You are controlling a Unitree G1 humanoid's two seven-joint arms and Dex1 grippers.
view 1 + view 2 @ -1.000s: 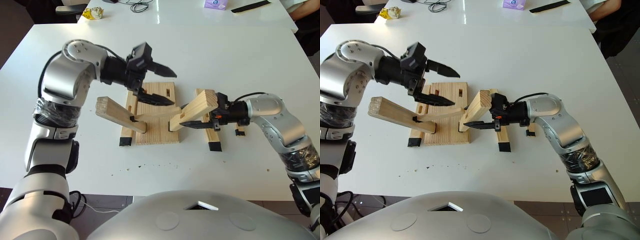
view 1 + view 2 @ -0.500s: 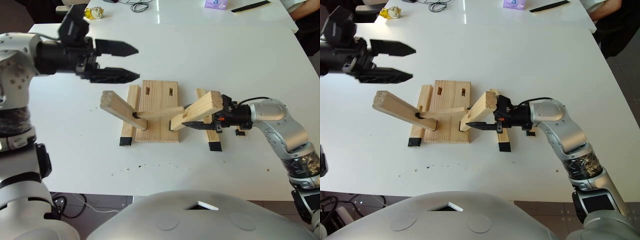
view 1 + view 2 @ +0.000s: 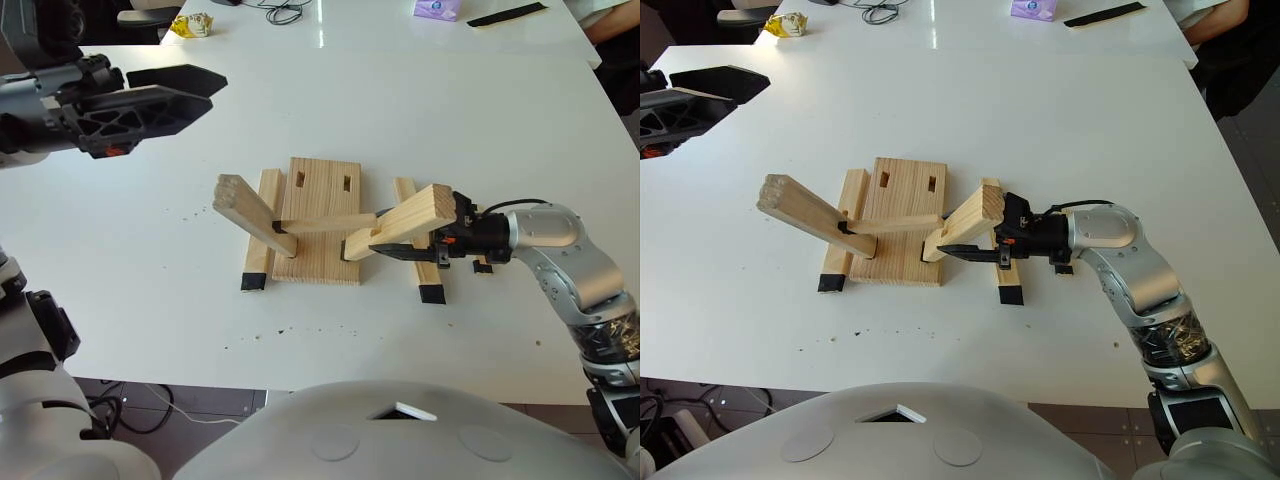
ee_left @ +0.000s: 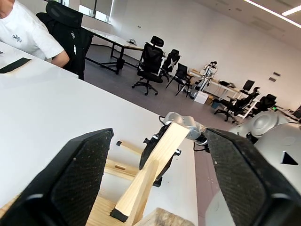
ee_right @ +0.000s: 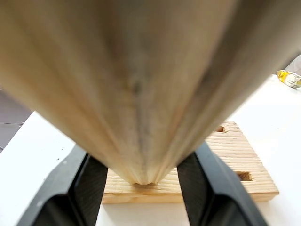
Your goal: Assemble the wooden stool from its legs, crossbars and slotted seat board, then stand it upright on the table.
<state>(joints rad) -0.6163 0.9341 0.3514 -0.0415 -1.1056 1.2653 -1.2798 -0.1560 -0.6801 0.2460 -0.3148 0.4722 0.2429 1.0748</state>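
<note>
The slotted seat board (image 3: 318, 240) lies flat at mid-table between two flat legs with black feet (image 3: 253, 283). Above it a thin crossbar (image 3: 325, 222) joins two tilted legs. The left leg (image 3: 250, 210) sticks up to the left, free of any gripper. My right gripper (image 3: 388, 240) is shut on the right leg (image 3: 415, 212); one black finger (image 3: 960, 250) shows under the wood. In the right wrist view that leg (image 5: 141, 70) sits between both fingers, above the board (image 5: 235, 183). My left gripper (image 3: 215, 90) hangs open, high at the far left, well away from the stool parts.
A flat leg (image 3: 422, 262) lies under my right gripper, with a small black piece (image 3: 483, 266) beside it. A yellow packet (image 3: 188, 24), cables, a purple box (image 3: 437, 8) and a black strip (image 3: 510, 14) sit at the far edge. The white table (image 3: 150, 270) has bare room left and front.
My left gripper has pulled away from over the seat board, up and to the left, still open. The right gripper keeps its hold on the right leg; the tilted frame has barely shifted.
</note>
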